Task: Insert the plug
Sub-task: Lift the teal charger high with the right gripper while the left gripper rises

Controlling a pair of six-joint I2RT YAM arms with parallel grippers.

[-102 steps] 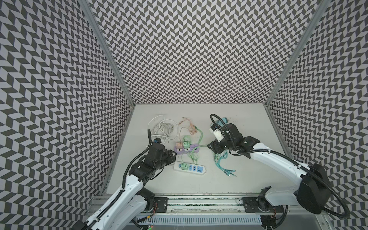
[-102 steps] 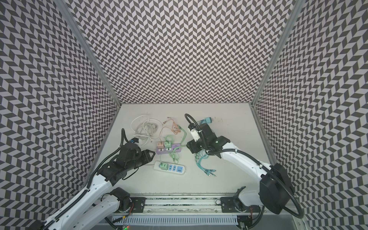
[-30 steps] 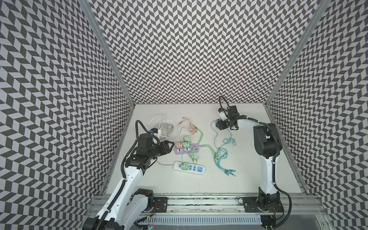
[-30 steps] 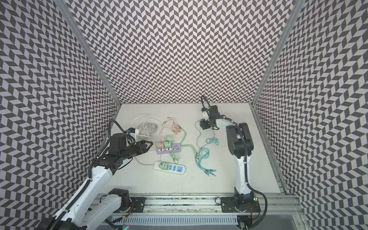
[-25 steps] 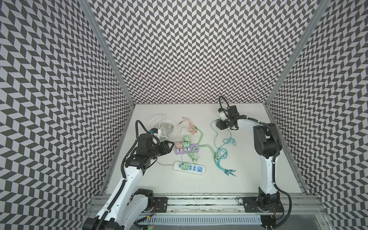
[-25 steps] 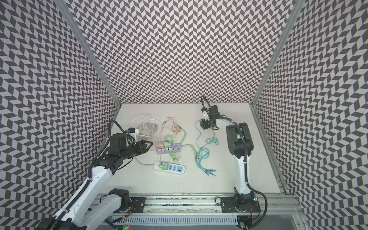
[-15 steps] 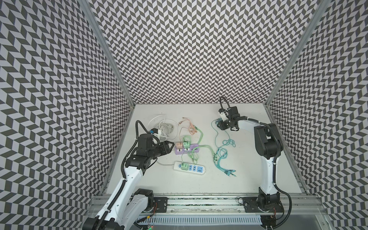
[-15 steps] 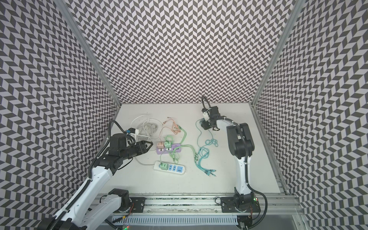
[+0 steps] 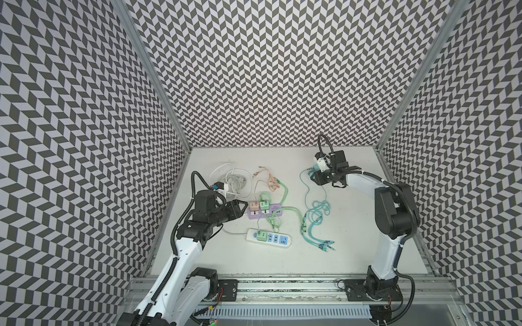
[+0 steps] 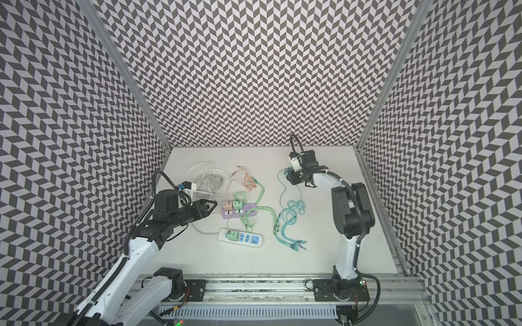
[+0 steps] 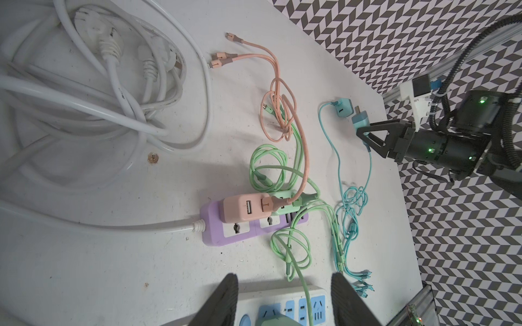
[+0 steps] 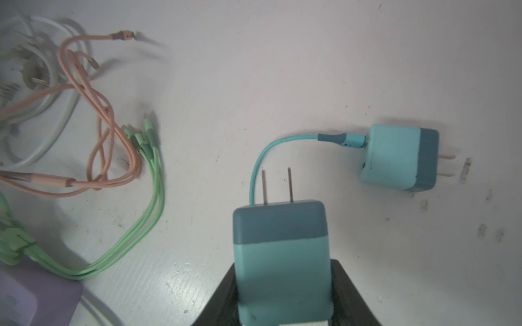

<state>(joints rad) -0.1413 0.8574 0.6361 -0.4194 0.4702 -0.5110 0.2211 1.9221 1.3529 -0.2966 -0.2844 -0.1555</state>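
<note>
Chevron-patterned walls (image 9: 282, 70) box in a white surface (image 9: 353, 240) strewn with cables. Over at the far side, the right hand (image 12: 285, 265) is clamped on a teal two-tone cube plug (image 12: 282, 248), its two metal prongs pointing clear ahead, so the pick-up looks done. That spot is well apart from both strips, which leaves the carry, the line-up and the push-in to do. Near the held plug lies a second teal cube charger (image 12: 398, 158) with a teal cable in it. The left hand (image 11: 284, 278) hangs with its fingers apart and nothing between them, over the white plastic power strip (image 9: 268, 238). That strip holds one green cube charger (image 9: 261, 235) at its end; its blue sockets look free. The purple power strip (image 9: 264, 214) carries a pink cube charger (image 9: 254, 205) and a mint cube charger (image 9: 265, 203) – two front sockets show empty.
</note>
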